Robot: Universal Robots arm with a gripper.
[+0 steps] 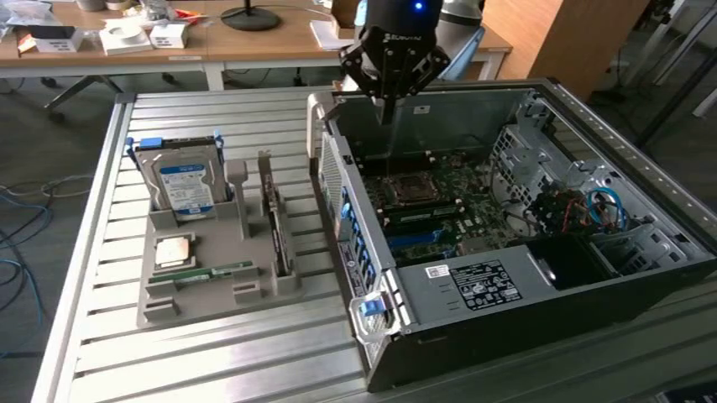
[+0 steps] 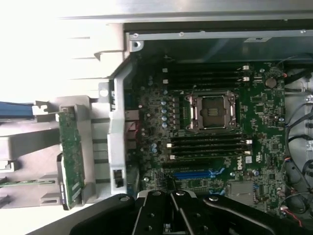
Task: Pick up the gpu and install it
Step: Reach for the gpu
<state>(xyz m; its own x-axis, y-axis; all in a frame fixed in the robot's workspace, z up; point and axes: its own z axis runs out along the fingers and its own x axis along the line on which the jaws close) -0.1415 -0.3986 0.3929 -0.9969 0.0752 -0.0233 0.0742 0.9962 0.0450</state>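
Gripper [image 1: 387, 113] is hovering over the open computer case [image 1: 627, 168], fingers clenched on nothing. Gpu [image 1: 274, 222] is standing on edge in the gray tray [image 1: 168, 302] just beside the case, long axis running parallel to the case's side wall.

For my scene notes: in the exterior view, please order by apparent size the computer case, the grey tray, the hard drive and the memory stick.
Largest to smallest:
1. computer case
2. grey tray
3. hard drive
4. memory stick
The gaps are plain, so nearness changes nothing.
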